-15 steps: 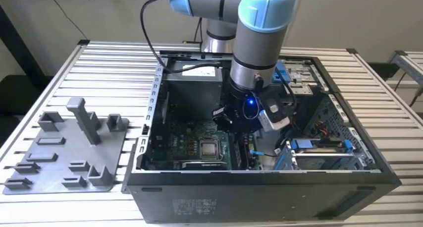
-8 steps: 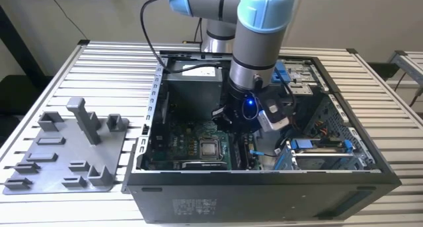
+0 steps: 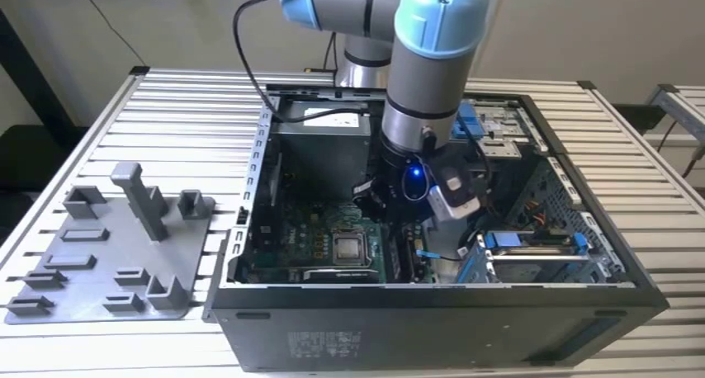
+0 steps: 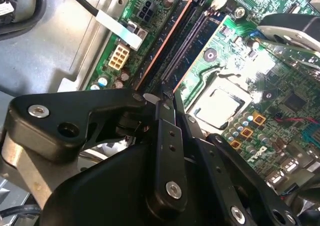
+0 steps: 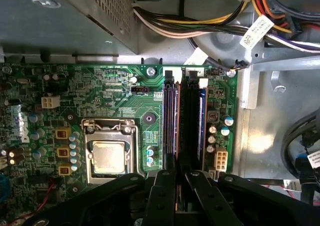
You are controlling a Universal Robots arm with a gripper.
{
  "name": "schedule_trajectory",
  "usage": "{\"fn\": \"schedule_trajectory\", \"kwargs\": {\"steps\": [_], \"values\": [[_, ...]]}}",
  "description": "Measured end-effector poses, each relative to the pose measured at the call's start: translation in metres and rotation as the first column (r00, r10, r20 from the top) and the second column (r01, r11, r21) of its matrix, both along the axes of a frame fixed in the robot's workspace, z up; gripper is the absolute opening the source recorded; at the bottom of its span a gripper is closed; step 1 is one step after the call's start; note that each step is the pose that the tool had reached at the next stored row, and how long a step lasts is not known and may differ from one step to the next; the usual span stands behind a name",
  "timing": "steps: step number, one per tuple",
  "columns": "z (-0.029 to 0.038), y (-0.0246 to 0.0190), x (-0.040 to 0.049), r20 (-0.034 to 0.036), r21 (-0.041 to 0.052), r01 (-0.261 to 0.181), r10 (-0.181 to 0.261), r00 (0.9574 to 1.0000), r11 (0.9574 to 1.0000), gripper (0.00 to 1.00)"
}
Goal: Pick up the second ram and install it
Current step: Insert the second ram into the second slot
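Install step: end effector (image 5: 176,178) fingers nearly together, clamped edge-on on second ram (image 5: 176,163) directly over motherboard (image 5: 115,95) sockets; needs straight seating press.

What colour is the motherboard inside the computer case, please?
Green, clearest in the first wrist view: motherboard.

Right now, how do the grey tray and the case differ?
The tray is pale grey, flat and low, with small upright blocks; the case is a black, deep box, open on top. The tray lies apart at the exterior view's left; the case holds the motherboard, with the gripper over it. Both rest on the slatted table.
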State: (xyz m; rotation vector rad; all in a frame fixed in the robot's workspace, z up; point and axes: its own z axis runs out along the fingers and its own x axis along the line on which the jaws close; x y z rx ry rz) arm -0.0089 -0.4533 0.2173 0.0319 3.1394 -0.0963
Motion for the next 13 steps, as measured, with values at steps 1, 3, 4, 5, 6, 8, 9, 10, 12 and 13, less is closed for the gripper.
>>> {"fn": "schedule_trajectory", "kwargs": {"steps": [1, 3, 4, 5, 6, 8, 9, 10, 12, 13], "values": [[-0.0006, 0.0, 0.0, 0.0, 0.0001, 0.0, 0.0, 1.0, 1.0, 0.14], [-0.0017, 0.0, 0.0, 0.0, 0.0, 0.001, -0.001, 1.0, 1.0, 0.14], [-0.0024, 0.0, 0.0, 0.0, 0.0001, 0.001, -0.001, 1.0, 1.0, 0.14], [-0.0031, 0.0, 0.0, 0.0, -0.0001, 0.001, -0.001, 1.0, 1.0, 0.14], [-0.0037, 0.0, 0.0, -0.0001, -0.0002, 0.001, -0.001, 1.0, 1.0, 0.14], [-0.0048, -0.0001, 0.0, -0.0001, -0.0005, 0.001, -0.001, 1.0, 1.0, 0.14], [-0.0053, -0.0001, 0.0, -0.0001, -0.0004, 0.002, -0.002, 1.0, 1.0, 0.14], [-0.0054, 0.0, 0.0, -0.0001, -0.0003, 0.002, -0.002, 1.0, 1.0, 0.14], [-0.0056, 0.0, 0.0, 0.0, 0.0001, 0.002, -0.002, 1.0, 1.0, 0.14], [-0.0057, 0.0, 0.0, 0.0, 0.0002, 0.002, -0.002, 1.0, 1.0, 0.14]]}}
